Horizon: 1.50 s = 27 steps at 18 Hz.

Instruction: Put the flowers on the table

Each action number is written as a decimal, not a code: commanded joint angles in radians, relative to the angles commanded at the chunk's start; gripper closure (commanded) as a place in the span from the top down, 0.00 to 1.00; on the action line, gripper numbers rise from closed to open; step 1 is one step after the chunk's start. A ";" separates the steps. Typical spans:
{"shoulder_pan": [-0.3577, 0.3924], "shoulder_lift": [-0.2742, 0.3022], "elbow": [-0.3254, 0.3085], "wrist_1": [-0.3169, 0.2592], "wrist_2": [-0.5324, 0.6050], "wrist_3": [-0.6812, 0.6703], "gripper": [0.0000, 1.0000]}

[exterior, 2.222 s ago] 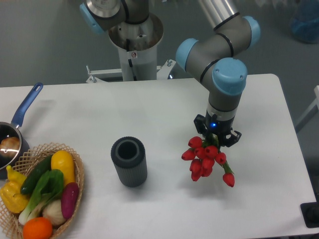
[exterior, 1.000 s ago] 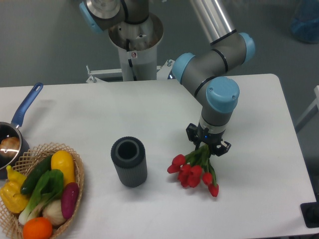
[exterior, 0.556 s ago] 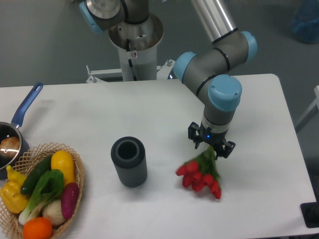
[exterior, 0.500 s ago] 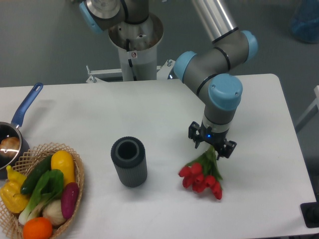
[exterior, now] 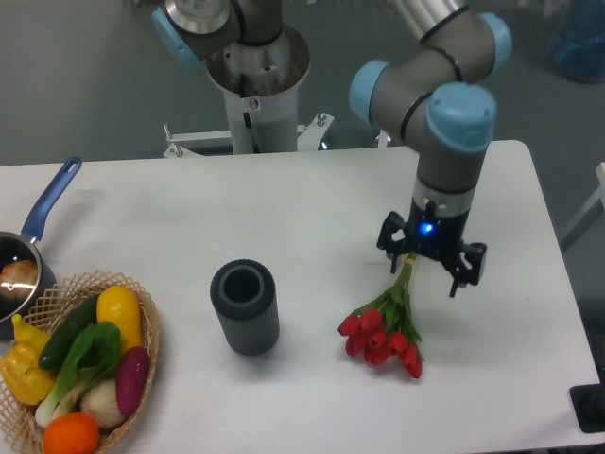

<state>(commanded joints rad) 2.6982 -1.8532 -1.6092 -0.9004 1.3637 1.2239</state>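
The bunch of red tulips [exterior: 383,333] lies on the white surface [exterior: 142,218], buds toward the front edge and green stems running up and to the right toward the tool [exterior: 431,268]. The tool hangs well above the stem ends with its two fingers spread wide and gripping nothing — the stems lie well below them, and neither finger touches them.

To the left of the tulips, apart from them, stands a dark grey ribbed cylinder vase [exterior: 245,307], upright with its mouth open to the camera. Nothing lies between vase and flowers.

At the front left corner sits a wicker basket [exterior: 142,364] filled with vegetables: a yellow squash, a yellow pepper, a cucumber, leafy greens, a purple aubergine and an orange. Just behind it, at the left edge, is a small saucepan [exterior: 17,274] with a blue handle pointing toward the back — something pale lies inside it.

Behind the surface rises the arm's grey pedestal [exterior: 257,90]
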 joint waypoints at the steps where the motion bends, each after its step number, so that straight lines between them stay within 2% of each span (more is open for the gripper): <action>1: 0.011 0.014 0.003 -0.002 0.000 0.018 1.00; 6: 0.058 0.051 0.000 -0.009 -0.002 0.046 1.00; 16: 0.133 0.106 -0.064 -0.011 -0.003 0.285 1.00; 27: 0.133 0.106 -0.066 -0.008 -0.005 0.286 1.00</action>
<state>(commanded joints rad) 2.8317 -1.7472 -1.6751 -0.9081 1.3591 1.5094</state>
